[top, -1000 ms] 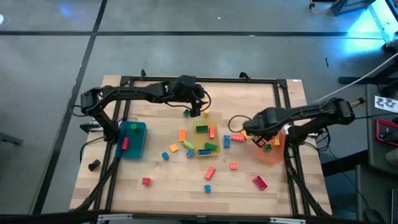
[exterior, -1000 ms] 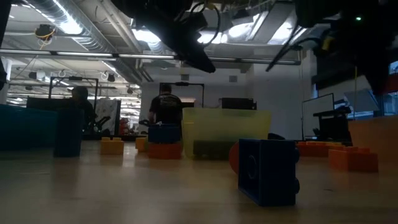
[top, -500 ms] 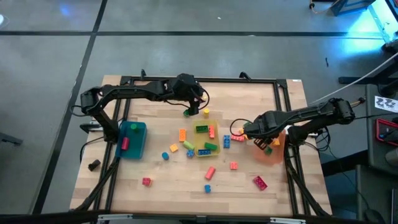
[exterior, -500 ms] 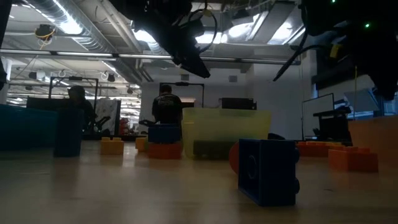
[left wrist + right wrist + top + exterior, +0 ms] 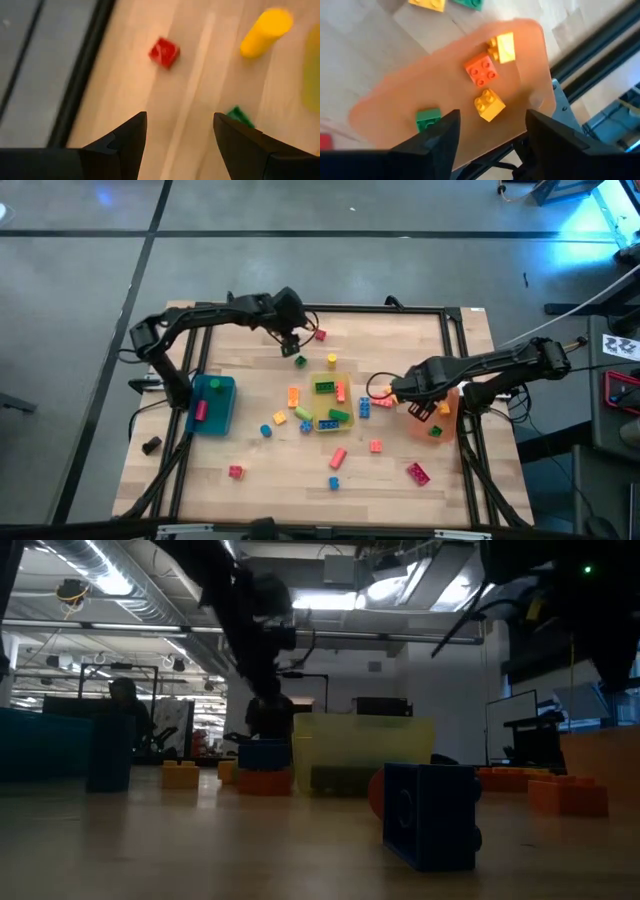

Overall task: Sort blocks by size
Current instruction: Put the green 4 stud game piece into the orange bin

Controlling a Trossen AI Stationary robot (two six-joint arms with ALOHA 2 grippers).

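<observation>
Small blocks lie scattered on the wooden table (image 5: pixel 250 480). A red cube (image 5: pixel 320 335), a green block (image 5: pixel 300 361) and a yellow peg (image 5: pixel 332 360) lie near the far middle. My left gripper (image 5: pixel 292 345) hovers open and empty just left of them; its wrist view shows the red cube (image 5: pixel 164 52), the yellow peg (image 5: pixel 265 32) and the green block (image 5: pixel 240 116). My right gripper (image 5: pixel 420 405) is open and empty above the orange bin (image 5: pixel 440 428). In that bin (image 5: pixel 395 100) lie an orange block (image 5: pixel 481 70), two yellow ones (image 5: pixel 489 104) and a green one (image 5: pixel 428 120).
A yellow bin (image 5: pixel 318 425) at the centre holds several blocks. A blue bin (image 5: pixel 212 415) stands at the left. Loose blocks lie toward the near edge, among them a red bar (image 5: pixel 417 473) and a blue block (image 5: pixel 430 815). A black frame (image 5: pixel 330 308) rims the table.
My left gripper has gone toward the table's far left, away from the yellow bin. A red cube now shows on the table near the far edge, where none showed before. My right gripper has stayed over the orange bin.
</observation>
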